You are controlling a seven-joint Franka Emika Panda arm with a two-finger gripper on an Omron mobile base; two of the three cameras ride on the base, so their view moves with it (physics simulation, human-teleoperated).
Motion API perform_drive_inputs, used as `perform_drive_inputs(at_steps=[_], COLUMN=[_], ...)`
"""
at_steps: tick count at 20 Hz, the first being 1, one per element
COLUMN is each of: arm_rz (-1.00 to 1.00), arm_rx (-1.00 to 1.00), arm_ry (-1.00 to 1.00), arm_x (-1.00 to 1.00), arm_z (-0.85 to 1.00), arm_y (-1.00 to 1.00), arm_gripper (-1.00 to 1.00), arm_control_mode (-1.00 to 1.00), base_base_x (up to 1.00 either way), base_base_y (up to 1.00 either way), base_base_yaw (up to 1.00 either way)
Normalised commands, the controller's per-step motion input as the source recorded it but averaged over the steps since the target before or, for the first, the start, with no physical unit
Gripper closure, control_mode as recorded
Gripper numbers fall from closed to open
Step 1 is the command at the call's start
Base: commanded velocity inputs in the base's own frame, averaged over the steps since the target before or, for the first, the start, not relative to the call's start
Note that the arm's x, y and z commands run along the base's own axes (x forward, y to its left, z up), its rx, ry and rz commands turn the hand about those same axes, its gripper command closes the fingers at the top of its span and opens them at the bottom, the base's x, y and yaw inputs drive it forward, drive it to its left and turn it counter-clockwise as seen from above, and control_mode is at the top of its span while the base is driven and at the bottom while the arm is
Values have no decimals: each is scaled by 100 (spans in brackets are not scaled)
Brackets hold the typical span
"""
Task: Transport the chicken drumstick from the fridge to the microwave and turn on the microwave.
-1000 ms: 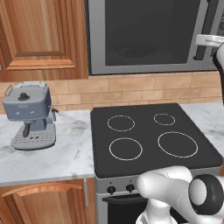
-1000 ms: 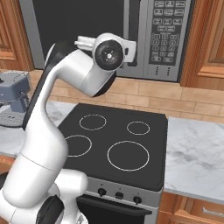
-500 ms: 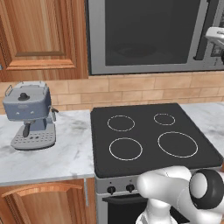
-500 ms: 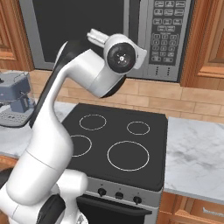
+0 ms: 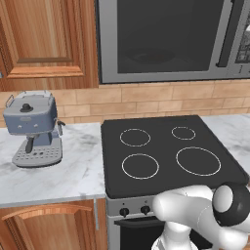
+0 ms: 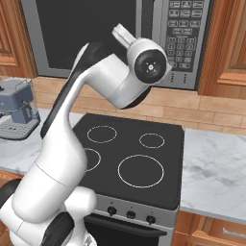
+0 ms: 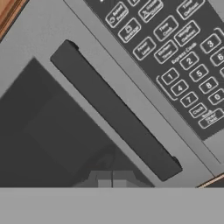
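the microwave [image 5: 166, 41] hangs on the wall above the black stove [image 5: 168, 154], and its dark glass door is shut. its bar handle [image 7: 114, 109] runs beside the glass, and the button keypad [image 7: 175, 48] sits on the other side of the handle. in the hand view the gripper [image 7: 112, 179] is close to the microwave, by the handle, with the dark glass next to it. the jaws are clenched tight together and hold nothing. in the right base view the white arm [image 6: 96, 96] bends up from the base and reaches high, up to the microwave front. the stove has four rings on top and knobs [image 6: 129, 214] along its front. a blue-grey coffee machine [image 5: 34, 127] stands on the marble bench [image 5: 73, 171] at the stove's left, near the back wall. wooden cupboards [image 5: 44, 44] are at the microwave's left.
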Motion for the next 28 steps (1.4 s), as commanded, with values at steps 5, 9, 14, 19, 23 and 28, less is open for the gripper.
perform_drive_inputs(at_steps=[5,9,14,19,23,28], arm_rz=[-4,-3,0,0,0,0], arm_rx=[25,24,16,15,20,11], arm_ry=[0,0,0,0,0,0], arm_x=[0,0,0,0,0,0], arm_z=[0,0,0,0,0,-4], arm_y=[-21,-22,-17,-17,-19,-13], arm_gripper=[100,100,100,100,100,100], arm_control_mode=[-100,-100,-100,-100,-100,-100], base_base_x=[0,0,0,0,0,0], base_base_y=[0,0,0,0,0,0], base_base_yaw=[0,0,0,0,0,0])
